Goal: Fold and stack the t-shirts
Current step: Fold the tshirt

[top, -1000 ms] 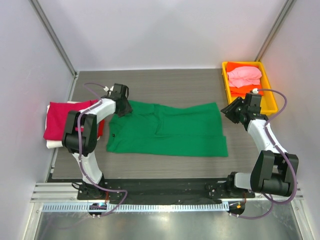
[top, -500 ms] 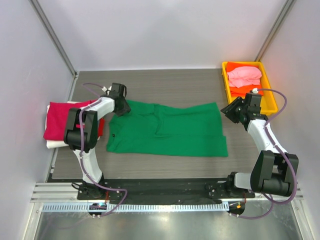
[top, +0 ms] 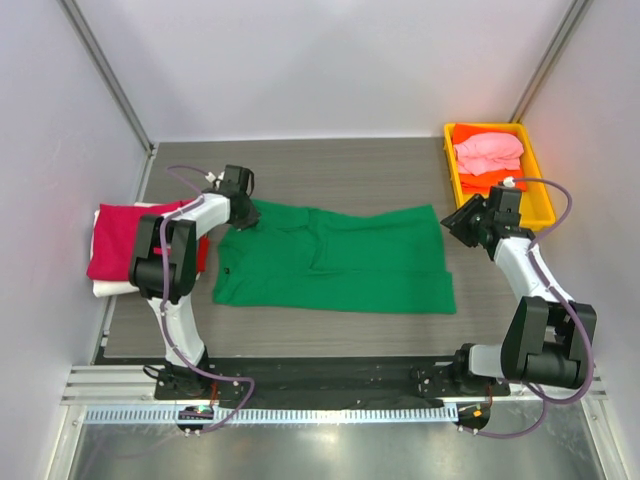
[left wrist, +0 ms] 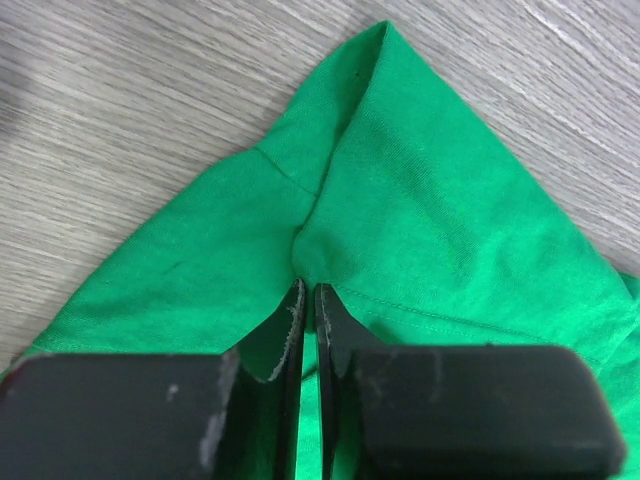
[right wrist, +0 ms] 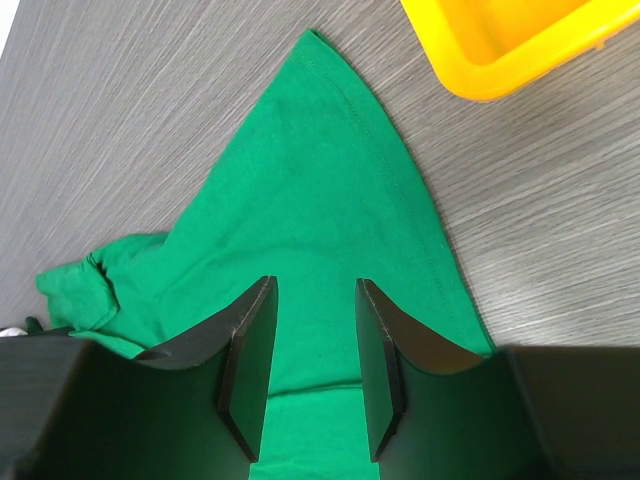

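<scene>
just one green t-shirt (top: 340,265); one yellow tray (top: 450,160)

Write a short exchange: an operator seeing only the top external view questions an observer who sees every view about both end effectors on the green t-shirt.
Operator: Is the left end effector gripping the green t-shirt?
Observer: Yes, the left wrist view shows it shut on a puckered fold of cloth.
Operator: And the right end effector?
Observer: Open over the shirt near its corner, with cloth lying flat in the gap.

No readable text, label or number anywhere.
</scene>
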Controlling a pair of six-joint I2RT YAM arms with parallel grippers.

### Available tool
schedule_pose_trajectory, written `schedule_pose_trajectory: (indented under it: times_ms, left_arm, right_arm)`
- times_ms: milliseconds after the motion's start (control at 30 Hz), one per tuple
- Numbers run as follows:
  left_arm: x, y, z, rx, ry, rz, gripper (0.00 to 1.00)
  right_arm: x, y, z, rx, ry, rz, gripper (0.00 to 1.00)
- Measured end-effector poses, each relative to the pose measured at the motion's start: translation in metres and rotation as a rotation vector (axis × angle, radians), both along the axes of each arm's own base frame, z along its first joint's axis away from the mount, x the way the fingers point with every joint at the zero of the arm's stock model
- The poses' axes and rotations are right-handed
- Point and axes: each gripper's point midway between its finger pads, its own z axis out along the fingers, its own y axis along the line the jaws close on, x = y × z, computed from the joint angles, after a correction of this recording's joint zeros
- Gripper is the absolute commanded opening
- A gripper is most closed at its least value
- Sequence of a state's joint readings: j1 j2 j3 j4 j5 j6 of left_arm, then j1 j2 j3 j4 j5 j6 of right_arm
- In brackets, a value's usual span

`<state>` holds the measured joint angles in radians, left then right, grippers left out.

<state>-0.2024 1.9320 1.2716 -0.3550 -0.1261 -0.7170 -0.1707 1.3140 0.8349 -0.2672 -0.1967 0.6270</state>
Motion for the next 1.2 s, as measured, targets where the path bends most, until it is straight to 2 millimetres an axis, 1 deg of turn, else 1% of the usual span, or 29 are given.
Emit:
schedule_pose_trajectory:
  times_ms: [167,200,267,300,433,567,667,767,867,1000,1100,1200]
  left_arm:
    - [0.002,0.0,0.002,0.0,-0.005,0.0,0.07]
    - [0.002,0.0,0.003,-0.001,-0.007,0.001,0.05]
    - [0.006,-0.001,0.008,-0.004,-0.018,0.001,0.04]
    - [0.01,-0.002,0.012,-0.006,-0.027,0.002,0.01]
    - [0.026,-0.005,0.032,-0.018,-0.076,0.003,0.0]
    - [0.041,-0.008,0.051,-0.028,-0.125,0.003,0.0]
    - [0.046,-0.009,0.06,-0.037,-0.142,0.005,0.0]
    - [0.05,-0.009,0.068,-0.047,-0.151,0.006,0.0]
    - [0.055,-0.009,0.079,-0.058,-0.167,0.006,0.0]
    - [0.068,-0.013,0.102,-0.088,-0.214,-0.002,0.0]
    - [0.074,-0.016,0.115,-0.105,-0.242,-0.01,0.0]
    - [0.077,-0.019,0.122,-0.117,-0.254,-0.018,0.0]
  right_arm:
    - [0.005,0.0,-0.006,0.003,0.019,0.002,0.44]
    - [0.007,0.001,-0.007,0.004,0.024,0.006,0.44]
    - [0.013,0.002,-0.01,0.003,0.036,0.012,0.46]
    - [0.016,0.004,-0.011,0.002,0.039,0.017,0.46]
    - [0.036,0.013,-0.011,-0.034,0.047,0.041,0.47]
    - [0.064,0.016,-0.015,-0.087,0.052,0.053,0.47]
    - [0.085,0.01,-0.022,-0.144,0.067,0.04,0.47]
    - [0.101,0.002,-0.035,-0.194,0.094,0.026,0.47]
    - [0.107,-0.004,-0.051,-0.227,0.129,0.017,0.47]
    - [0.115,-0.006,-0.066,-0.262,0.162,0.019,0.47]
    - [0.122,-0.006,-0.072,-0.276,0.172,0.022,0.48]
    - [0.127,-0.006,-0.074,-0.286,0.174,0.027,0.47]
